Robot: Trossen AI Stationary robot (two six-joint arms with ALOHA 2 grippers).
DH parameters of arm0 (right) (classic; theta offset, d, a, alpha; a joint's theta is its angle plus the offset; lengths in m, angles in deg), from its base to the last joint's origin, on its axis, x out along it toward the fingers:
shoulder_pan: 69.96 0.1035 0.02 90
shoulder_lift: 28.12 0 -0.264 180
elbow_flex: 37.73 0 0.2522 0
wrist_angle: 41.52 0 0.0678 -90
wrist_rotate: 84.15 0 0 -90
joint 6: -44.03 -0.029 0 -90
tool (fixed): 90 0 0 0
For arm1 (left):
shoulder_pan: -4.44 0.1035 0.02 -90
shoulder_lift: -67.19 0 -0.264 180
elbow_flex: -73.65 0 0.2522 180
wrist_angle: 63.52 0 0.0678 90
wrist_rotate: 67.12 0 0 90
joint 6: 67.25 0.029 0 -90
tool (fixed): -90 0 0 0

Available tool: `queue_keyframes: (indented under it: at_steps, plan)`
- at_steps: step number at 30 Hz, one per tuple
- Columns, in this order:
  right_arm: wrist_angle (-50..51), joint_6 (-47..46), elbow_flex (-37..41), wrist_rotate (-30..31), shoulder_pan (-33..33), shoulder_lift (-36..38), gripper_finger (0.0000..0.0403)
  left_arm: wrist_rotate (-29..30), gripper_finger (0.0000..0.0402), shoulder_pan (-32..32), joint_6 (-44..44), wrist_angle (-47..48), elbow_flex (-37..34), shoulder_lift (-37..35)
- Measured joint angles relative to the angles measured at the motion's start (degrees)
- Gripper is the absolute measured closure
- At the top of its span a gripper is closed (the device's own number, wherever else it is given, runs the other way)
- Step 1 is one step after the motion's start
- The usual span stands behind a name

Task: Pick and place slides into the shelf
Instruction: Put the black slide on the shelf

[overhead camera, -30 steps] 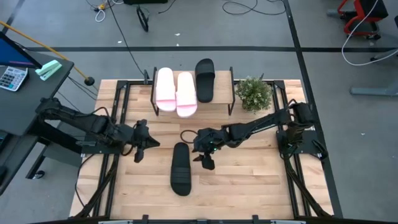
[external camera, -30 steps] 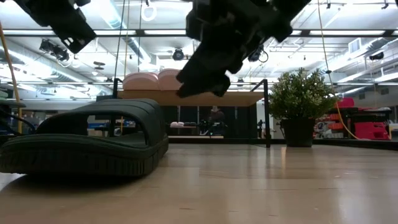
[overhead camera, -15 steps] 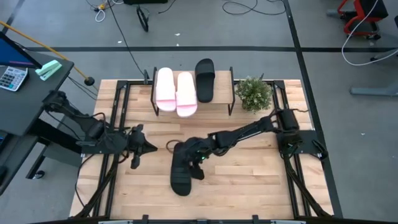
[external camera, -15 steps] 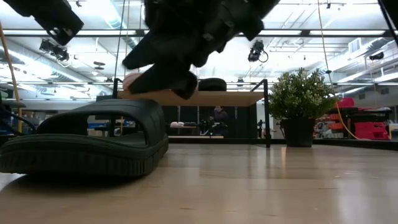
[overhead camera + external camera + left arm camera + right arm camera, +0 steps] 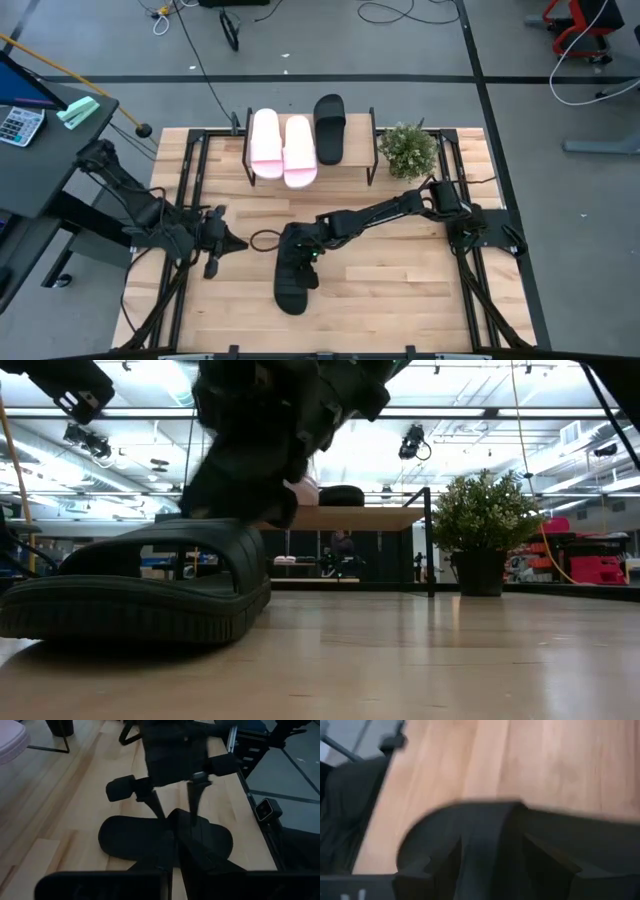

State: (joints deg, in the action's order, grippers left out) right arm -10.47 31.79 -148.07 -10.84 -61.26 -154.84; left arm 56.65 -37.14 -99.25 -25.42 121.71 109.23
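From above, the shelf stands at the far middle of the worktop, carrying two pink slides side by side and one black slide to their right; a potted plant sits just right of the shelf. The fourth slide, the loose black slide, lies on the worktop near its middle, well apart from the shelf. The right hand reaches in from the right and sits over that slide's strap end, fingers spread. The left hand hangs over the left part of the worktop, near the loose slide but apart from it, fingers closed and holding nothing. From table height, the loose black slide fills the left foreground with its strap arching up, and the right hand comes down from above onto the top of that strap; the shelf and plant stand behind. In the left wrist view, the right hand shows with its two fingers apart, straddling the strap of the loose slide. In the right wrist view, the slide's strap shows in the lower middle of the frame, blurred, against the wood.
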Motion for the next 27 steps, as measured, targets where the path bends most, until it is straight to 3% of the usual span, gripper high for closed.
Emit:
queue_keyframes:
  at_steps: [8,27]
  plan:
    - [1.4,-3.7,0.0,-1.5,-0.3,-0.1,0.0188,3.0,0.0380,-2.4,-0.1,0.0,0.0,0.0]
    - [-0.6,-8.9,3.4,-4.8,0.2,0.0,0.0199,3.1,0.0370,-2.4,-0.4,0.0,0.0,0.0]
